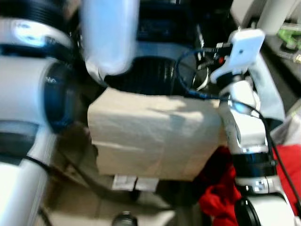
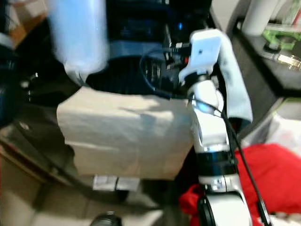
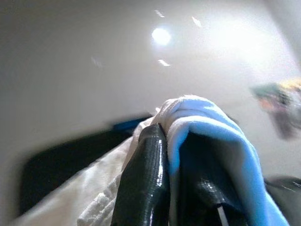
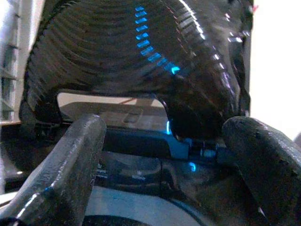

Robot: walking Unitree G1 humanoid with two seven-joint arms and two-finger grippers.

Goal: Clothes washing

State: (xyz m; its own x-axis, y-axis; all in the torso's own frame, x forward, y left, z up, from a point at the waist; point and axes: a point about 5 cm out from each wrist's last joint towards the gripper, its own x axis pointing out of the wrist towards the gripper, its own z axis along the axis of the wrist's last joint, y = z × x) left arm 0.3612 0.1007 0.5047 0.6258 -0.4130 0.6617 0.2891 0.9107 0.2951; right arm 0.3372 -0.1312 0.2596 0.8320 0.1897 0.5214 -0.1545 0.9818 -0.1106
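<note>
Left wrist view, item one: my left claw [image 3: 164,188], black glossy fingers [image 3: 143,183] pressed together on a fold of cloth. The cloth here shows two faces, a pale blue one bunched over the fingertips and a cream one with a ribbed hem trailing below. Background is a blurred pale wall with a light spot.

Item two: my right claw [image 4: 164,155], seen from its own wrist camera, fingers [image 4: 70,160] spread wide apart with nothing between them. Beyond the gap I see the dark ribbed raised lid of a washing machine [image 4: 127,47], its black surface catching rows of blue reflected light, and a dark panel with small blue lamps.

Item three, head cameras: a beige sheet [image 1: 155,136], large, flat and roughly rectangular, creased, hanging spread out in front of me between the two arms. Two small white labels [image 1: 134,182] dangle at its lower edge. Its upper edge lies just below the dark round machine opening [image 1: 146,73].

Item four: my right arm [image 1: 244,122], silver, upright on the right side, with a white wrist camera block and a black cable looped beside it; a pale blue cloth [image 2: 233,80] lies over the washing machine's edge behind the arm.

Item five: my left arm [image 1: 106,35], blurred, reaching across the top left.

Item six: a red garment [image 2: 263,174] heaped low on the right, beside the right arm.
</note>
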